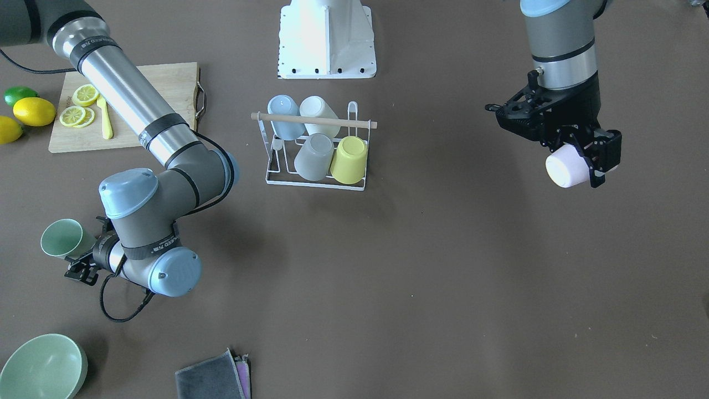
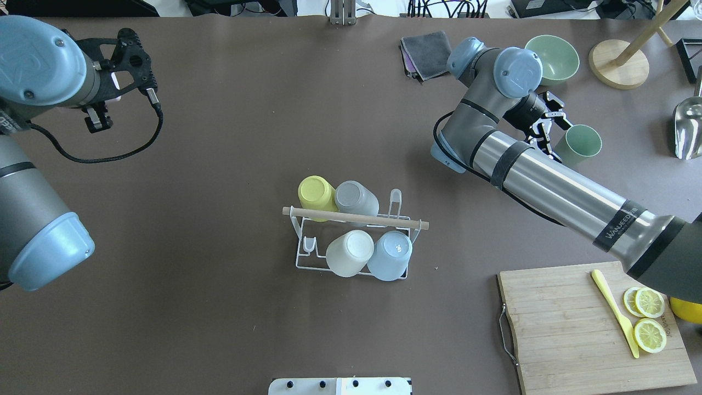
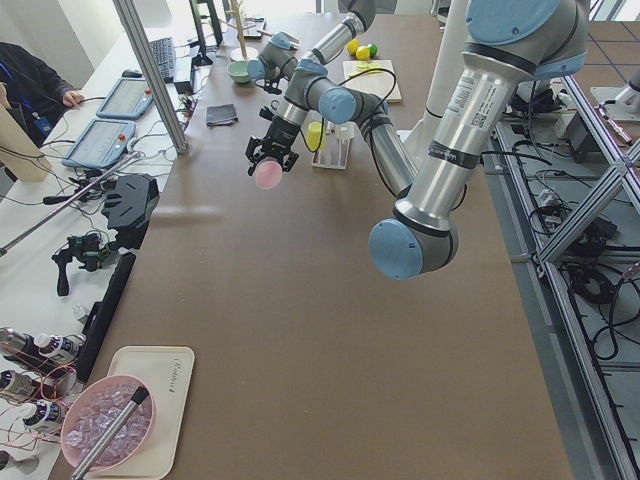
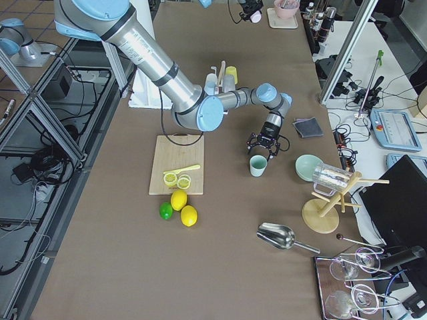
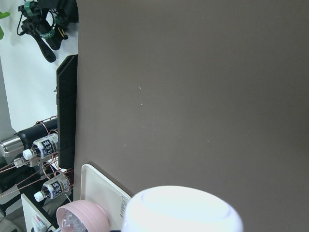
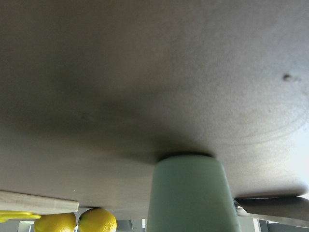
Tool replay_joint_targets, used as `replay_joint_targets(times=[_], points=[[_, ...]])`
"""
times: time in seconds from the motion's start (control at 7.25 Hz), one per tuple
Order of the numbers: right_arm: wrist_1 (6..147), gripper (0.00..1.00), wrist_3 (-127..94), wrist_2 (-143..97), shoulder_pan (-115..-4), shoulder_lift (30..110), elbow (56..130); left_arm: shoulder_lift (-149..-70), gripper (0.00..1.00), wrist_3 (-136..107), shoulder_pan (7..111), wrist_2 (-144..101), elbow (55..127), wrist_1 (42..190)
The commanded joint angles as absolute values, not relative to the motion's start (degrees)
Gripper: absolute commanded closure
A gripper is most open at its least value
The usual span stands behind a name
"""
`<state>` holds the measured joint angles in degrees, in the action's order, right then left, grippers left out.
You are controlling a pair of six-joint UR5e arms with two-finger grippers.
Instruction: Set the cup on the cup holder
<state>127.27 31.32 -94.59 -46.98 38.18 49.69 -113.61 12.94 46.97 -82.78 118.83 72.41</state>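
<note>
Dark brown matting covers the long table (image 1: 443, 277), matte and plain, with the white plinth of my base (image 1: 327, 39) at its back edge. Along the operators' side runs a white bench with tablets (image 3: 125, 97), cables and aluminium posts, and a person's dark sleeve (image 3: 30, 75) shows at its far corner.

My left gripper (image 1: 579, 160) hangs in the air over the table's left part. Its fingers are closed on a pale pink cup (image 1: 562, 170), tilted, its rounded whitish base turned away from my wrist. My right gripper (image 2: 548, 137) is low at the table on the other side. A mint green cup (image 2: 581, 144) stands upright there, mouth up, against its fingers; I cannot tell whether they clamp it or only flank it.

Near the table's middle, just in front of my base and well apart from both grippers, stands the cup holder (image 1: 316, 185). It is a white wire rack with a flat rectangular foot, upright prongs and a light wooden rod (image 1: 313, 121) across its top. Four cups lean on it, bases up, in two rows. A pale blue cup (image 1: 285, 116) and a white cup (image 1: 320, 115) are in the row nearer me, a grey cup (image 1: 314, 157) and a yellow cup (image 1: 350, 159) in the other. A bare wire loop (image 1: 352, 103) stands beside the white cup and a bare prong (image 1: 277, 145) beside the grey one.

Past my right gripper lie a sage green bowl (image 1: 41, 368) and a folded grey cloth (image 1: 213, 377). Towards my base sits a wooden cutting board (image 1: 166, 100) with lemon slices (image 1: 77, 108) and a yellow knife (image 1: 105, 122). Two lemons (image 1: 34, 111) and a lime (image 1: 19, 95) lie just beside it.
</note>
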Motion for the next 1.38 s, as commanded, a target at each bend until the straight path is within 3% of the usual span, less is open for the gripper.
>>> replay_joint_targets(times=[0.0,0.69,0.97,1.24], points=[[127.0,0.01,31.4,-92.7,-46.6,38.2,48.9,-112.5,0.52,7.7,46.9,-87.3,118.0,85.6],[126.6,0.0,32.5,-89.4,-45.8,38.7,47.7,-110.5,0.54,-1.2,45.3,-99.7,110.6,133.5],[126.6,0.0,33.6,-87.5,-45.1,39.0,47.7,-110.5,0.54,-7.4,37.8,-99.7,110.5,149.1],[126.6,0.0,33.8,-87.3,-45.1,39.2,47.7,-110.6,0.54,-13.2,32.1,-99.7,105.5,168.8]])
